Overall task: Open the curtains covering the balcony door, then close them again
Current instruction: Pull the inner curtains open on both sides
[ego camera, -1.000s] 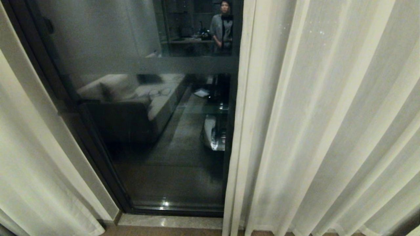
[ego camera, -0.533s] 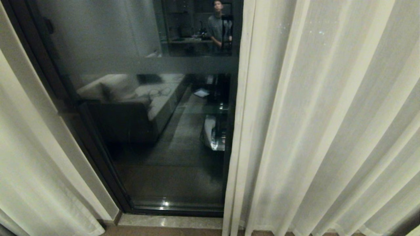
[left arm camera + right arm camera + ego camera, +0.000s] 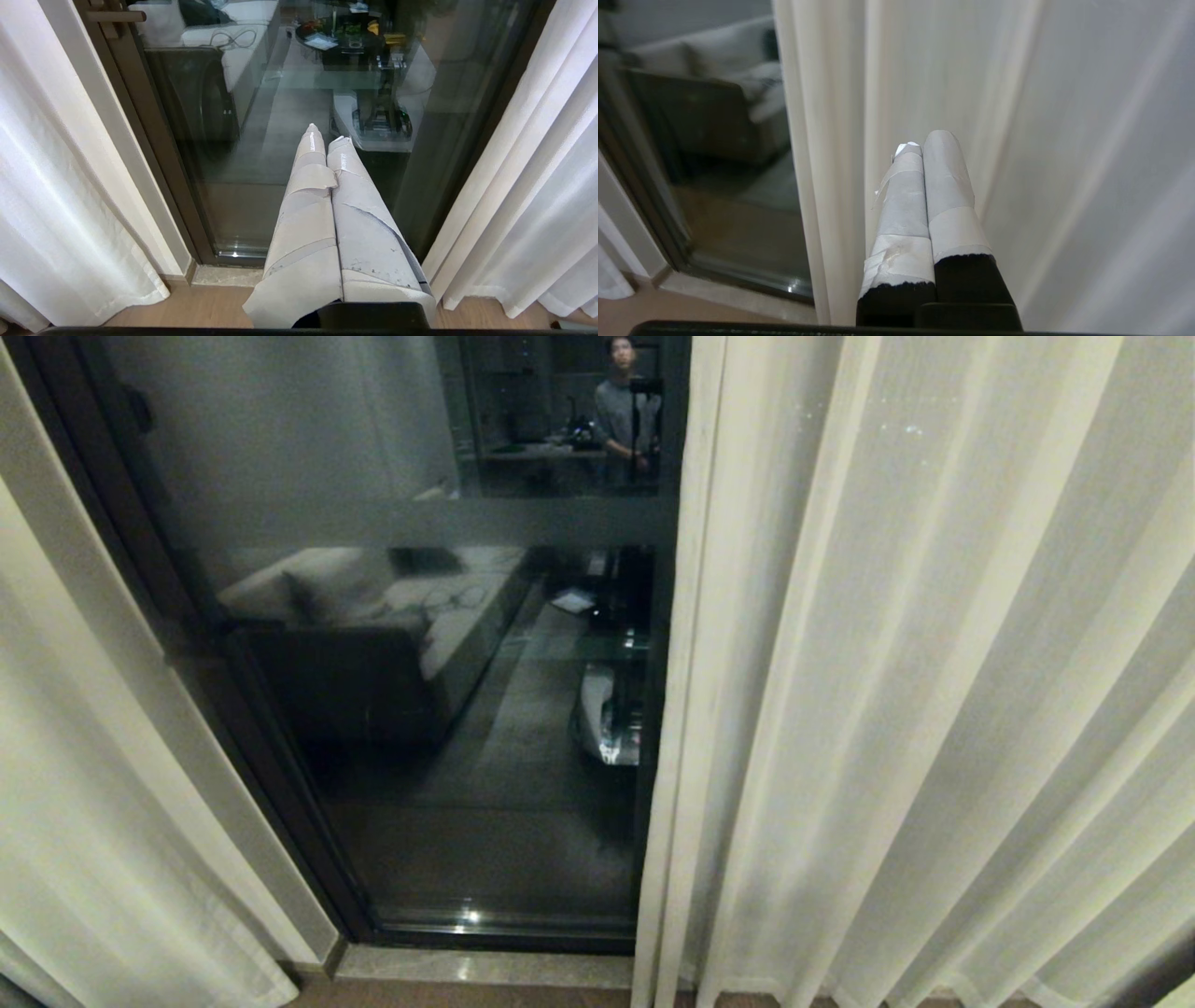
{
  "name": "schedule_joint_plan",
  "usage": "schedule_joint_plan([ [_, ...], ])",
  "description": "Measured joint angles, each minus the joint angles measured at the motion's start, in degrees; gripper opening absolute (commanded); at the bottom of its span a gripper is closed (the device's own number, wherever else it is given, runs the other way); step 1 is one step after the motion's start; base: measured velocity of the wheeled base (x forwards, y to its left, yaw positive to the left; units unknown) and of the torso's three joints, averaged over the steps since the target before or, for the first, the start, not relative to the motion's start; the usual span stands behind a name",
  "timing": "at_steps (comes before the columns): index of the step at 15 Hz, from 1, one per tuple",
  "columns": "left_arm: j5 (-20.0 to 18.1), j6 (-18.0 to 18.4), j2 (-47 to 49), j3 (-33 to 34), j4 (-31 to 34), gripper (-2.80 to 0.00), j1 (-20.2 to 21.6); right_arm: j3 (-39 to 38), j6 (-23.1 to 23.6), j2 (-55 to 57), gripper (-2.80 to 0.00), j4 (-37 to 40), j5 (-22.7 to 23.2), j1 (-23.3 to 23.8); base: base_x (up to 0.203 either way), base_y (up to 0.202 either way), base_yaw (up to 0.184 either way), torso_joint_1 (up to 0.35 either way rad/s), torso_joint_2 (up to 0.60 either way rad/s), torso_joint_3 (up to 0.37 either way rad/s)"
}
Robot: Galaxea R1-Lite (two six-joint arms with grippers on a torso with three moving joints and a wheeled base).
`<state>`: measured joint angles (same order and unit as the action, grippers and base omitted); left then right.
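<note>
With your tape-wrapped right gripper (image 3: 920, 144) pinched shut and empty just before it, you'll likely find the cream-white pleated right curtain panel (image 3: 952, 79) light, soft and slippery, so bunch its inner edge (image 3: 677, 709) beside the dark-framed glass balcony door (image 3: 448, 709).

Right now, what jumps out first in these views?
The dark glass of the balcony door fills the middle of the head view, mirroring a sofa and a standing person. Cream curtains frame it: the right curtain panel covers the whole right side, the left curtain panel hangs at the far left. In the wrist views, the left gripper points at the glass and the right gripper at the right panel, both shut and empty.
</note>
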<state>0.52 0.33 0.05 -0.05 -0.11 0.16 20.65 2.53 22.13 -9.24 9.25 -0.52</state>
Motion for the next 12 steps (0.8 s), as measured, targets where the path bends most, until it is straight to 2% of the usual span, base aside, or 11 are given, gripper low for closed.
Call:
schedule_joint_plan([
  [3, -0.01, 0.02, 0.0, 0.02, -0.02, -2.8, 0.0, 11.62, 0.63, 18.13, -2.8, -9.84, 4.87, -0.05, 0.0, 0.0, 0.0, 0.0, 0.0, 0.0],
  [6, -0.01, 0.02, 0.0, 0.02, 0.0, -2.8, 0.0, 22.11, 1.08, 36.72, -2.8, -22.63, 12.46, -0.46, 0.0, 0.0, 0.0, 0.0, 0.0, 0.0],
  [8, -0.01, 0.02, 0.0, 0.02, 0.0, -2.8, 0.0, 29.64, 1.24, 48.34, -2.8, -30.93, 16.57, -1.82, 0.0, 0.0, 0.0, 0.0, 0.0, 0.0],
  [10, 0.03, 0.02, 0.0, 0.02, -0.01, -2.8, 0.0, 38.49, 1.32, 59.23, -2.8, -37.98, 18.8, -4.34, 0.0, 0.0, 0.0, 0.0, 0.0, 0.0],
  [11, 0.02, 0.02, 0.0, 0.02, 0.01, -2.8, 0.0, 42.72, 1.46, 64.11, 0.0, -40.26, 19.37, -5.78, 0.0, 0.0, 0.0, 0.0, 0.0, 0.0],
  [12, 0.02, 0.02, 0.0, 0.02, 0.0, -2.8, -0.02, 47.07, 1.53, 68.99, 0.0, -41.64, 19.83, -7.37, 0.0, 0.0, 0.0, 0.0, 0.0, 0.0],
])
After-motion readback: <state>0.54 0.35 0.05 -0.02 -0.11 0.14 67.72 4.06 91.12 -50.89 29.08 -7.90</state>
